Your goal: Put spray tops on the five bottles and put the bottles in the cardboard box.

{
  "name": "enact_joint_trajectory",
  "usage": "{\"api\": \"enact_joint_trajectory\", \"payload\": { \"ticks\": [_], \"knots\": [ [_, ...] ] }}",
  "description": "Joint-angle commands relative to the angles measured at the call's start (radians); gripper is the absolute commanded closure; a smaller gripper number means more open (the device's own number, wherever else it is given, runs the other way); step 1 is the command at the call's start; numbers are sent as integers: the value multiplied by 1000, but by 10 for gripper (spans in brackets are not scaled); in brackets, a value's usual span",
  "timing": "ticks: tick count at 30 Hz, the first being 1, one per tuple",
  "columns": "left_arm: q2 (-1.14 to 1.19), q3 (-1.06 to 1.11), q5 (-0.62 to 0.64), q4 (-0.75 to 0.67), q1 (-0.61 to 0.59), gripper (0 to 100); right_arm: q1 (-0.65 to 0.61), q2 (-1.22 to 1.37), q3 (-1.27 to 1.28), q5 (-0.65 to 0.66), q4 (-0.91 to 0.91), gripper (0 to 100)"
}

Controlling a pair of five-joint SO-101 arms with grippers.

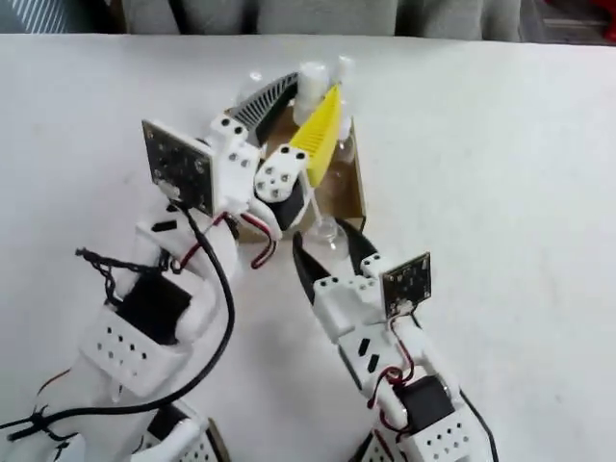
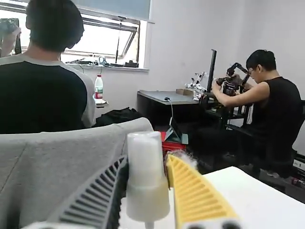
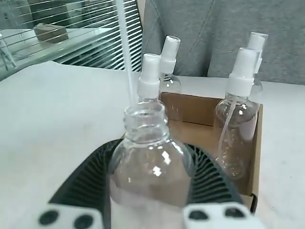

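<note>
We found the left claw gripping the spray top, its dip tube by the mouth of the open bottle clamped in the right claw, with the cardboard box just beyond. Any sideways offset, we judged, could snag the tube on the rim.

Cardboard box: brown, shallow, open-topped, on the counter.
Capped bottles, four: clear, with white sprayers, upright inside the box.
Fifth bottle: clear, uncapped, upright in the right claw, just beside the box.
Spray top: white, in the left claw, its tube hanging by the open neck.
</note>
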Motion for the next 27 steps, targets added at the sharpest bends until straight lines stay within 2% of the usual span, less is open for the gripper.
{"api": "enact_joint_trajectory", "payload": {
  "ticks": [1, 8, 18, 27],
  "knots": [
    [-25, 15, -3, -55, -4, 979, -10, -10, 8, -8, -16, 983],
    [-33, 107, 2, -61, 1, 979, -10, -10, 8, -8, -16, 983],
    [-35, 290, -2, -61, 93, 979, -2, -10, 9, -8, -16, 983],
    [-74, 387, -2, -61, 94, 979, -1, -8, 9, -8, -16, 983]
  ]
}}
